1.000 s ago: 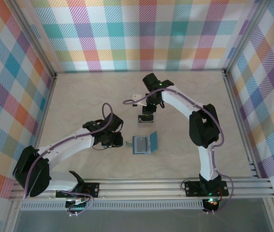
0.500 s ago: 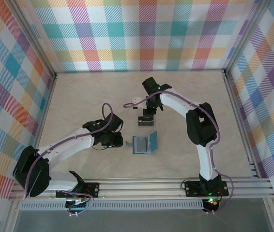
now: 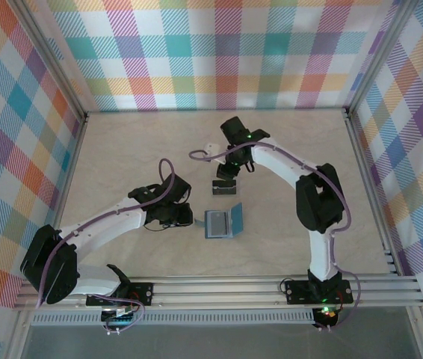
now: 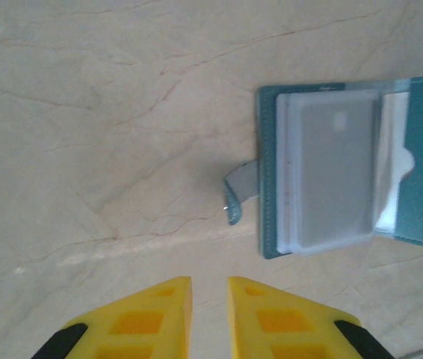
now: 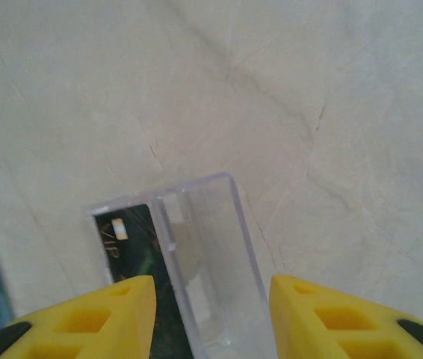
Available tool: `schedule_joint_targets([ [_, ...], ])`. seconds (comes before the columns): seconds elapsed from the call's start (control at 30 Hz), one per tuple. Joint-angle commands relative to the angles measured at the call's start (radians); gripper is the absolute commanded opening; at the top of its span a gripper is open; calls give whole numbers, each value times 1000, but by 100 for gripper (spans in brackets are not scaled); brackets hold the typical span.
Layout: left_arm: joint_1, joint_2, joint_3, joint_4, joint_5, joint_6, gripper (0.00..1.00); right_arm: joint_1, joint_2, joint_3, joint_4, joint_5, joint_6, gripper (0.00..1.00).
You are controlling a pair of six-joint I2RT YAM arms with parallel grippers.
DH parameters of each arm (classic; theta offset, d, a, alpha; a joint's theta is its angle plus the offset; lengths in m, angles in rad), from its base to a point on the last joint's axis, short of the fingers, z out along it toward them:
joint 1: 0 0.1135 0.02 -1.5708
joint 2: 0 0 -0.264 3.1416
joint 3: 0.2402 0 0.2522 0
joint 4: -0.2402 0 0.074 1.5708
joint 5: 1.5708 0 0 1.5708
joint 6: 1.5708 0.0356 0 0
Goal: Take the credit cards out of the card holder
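Just beyond the card holder [image 3: 223, 223], on its far side, a dark credit card [image 5: 131, 243] lies in one compartment of a clear plastic tray [image 5: 208, 224]. Both sit below the fingers of your right hand [image 5: 211, 283]. That hand is released, jaws well apart and squeezing nothing. To finish this set-down cleanly, keep the hand up so neither finger drags the card. Then go to the open holder; whether its window pocket holds another card is hard to tell. Your left hand [image 4: 210, 284] is almost clenched on nothing, near the grey side tab [image 4: 238, 191]. Use it to pin the holder if it slides.
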Motion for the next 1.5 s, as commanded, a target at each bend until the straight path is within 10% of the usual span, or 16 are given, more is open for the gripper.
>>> schedule_joint_targets([
  [0.0, 10, 41, 39, 78, 62, -7, 18, 7, -101, -48, 24, -63, 322, 44],
  [0.27, 10, 156, 69, 169, 165, -11, 6, 11, -275, -278, 87, -78, 1021, 38],
  [0.5, 10, 270, 77, 194, 186, -1, 1, 22, -386, -522, 269, -241, 1307, 32],
  [1.13, 20, 403, 54, 198, 135, 0, 3, 133, -283, -584, 323, -341, 1474, 31],
  [1.47, 19, 415, 44, 205, 149, 1, 0, 178, -155, -537, 336, -368, 1499, 14],
])
